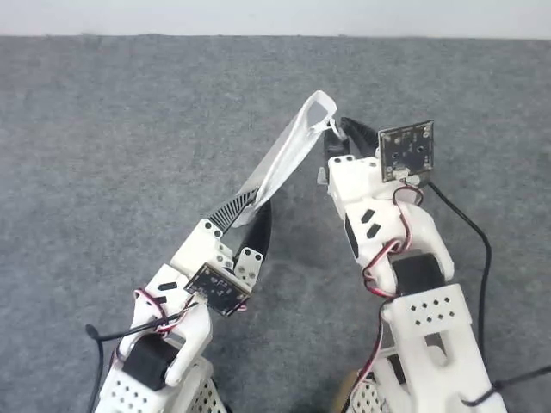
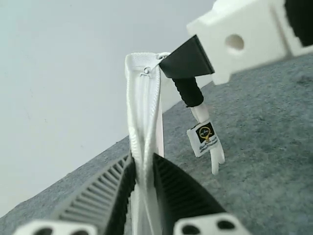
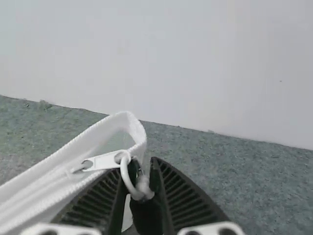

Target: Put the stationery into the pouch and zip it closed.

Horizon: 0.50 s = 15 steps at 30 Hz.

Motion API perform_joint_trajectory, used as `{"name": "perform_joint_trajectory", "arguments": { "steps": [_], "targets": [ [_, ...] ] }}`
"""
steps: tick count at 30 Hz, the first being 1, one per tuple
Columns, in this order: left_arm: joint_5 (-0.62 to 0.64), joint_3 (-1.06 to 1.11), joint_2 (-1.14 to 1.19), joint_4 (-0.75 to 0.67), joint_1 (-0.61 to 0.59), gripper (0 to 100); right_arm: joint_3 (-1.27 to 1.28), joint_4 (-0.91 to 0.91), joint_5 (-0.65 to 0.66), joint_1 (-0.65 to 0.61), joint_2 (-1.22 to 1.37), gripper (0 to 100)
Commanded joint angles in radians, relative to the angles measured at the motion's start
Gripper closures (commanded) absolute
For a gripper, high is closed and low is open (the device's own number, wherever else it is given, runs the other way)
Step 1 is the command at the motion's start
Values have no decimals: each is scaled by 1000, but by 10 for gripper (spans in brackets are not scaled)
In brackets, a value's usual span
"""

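A white zip pouch [image 1: 284,163] hangs stretched in the air between the two arms, above the grey table. My left gripper [image 1: 244,209] is shut on its near end, the white fabric [image 2: 143,127] pinched between the dark ribbed fingers [image 2: 168,188]. My right gripper [image 1: 336,133] is at the pouch's far end, shut on the zip pull cord [image 3: 131,180]. The metal slider [image 3: 105,160] sits close to that far corner [image 3: 128,125], and the zip teeth behind it look closed. A small tag [image 2: 204,138] dangles from the cord under the right gripper's black finger [image 2: 186,58].
The table [image 1: 103,155] is covered in grey felt-like cloth, with a pale wall [image 3: 195,58] behind its far edge. Both arm bases and their cables [image 1: 469,228] crowd the near edge.
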Motion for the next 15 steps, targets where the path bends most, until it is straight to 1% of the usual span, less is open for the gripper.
{"name": "perform_joint_trajectory", "arguments": {
  "steps": [1, 15],
  "targets": [
    [-11, 12, -2, 20, -15, 991, -89, -38, -12, 97, 2, 992],
    [-9, 12, -2, 20, -18, 991, -104, -39, -15, 209, 7, 992]
  ]
}}
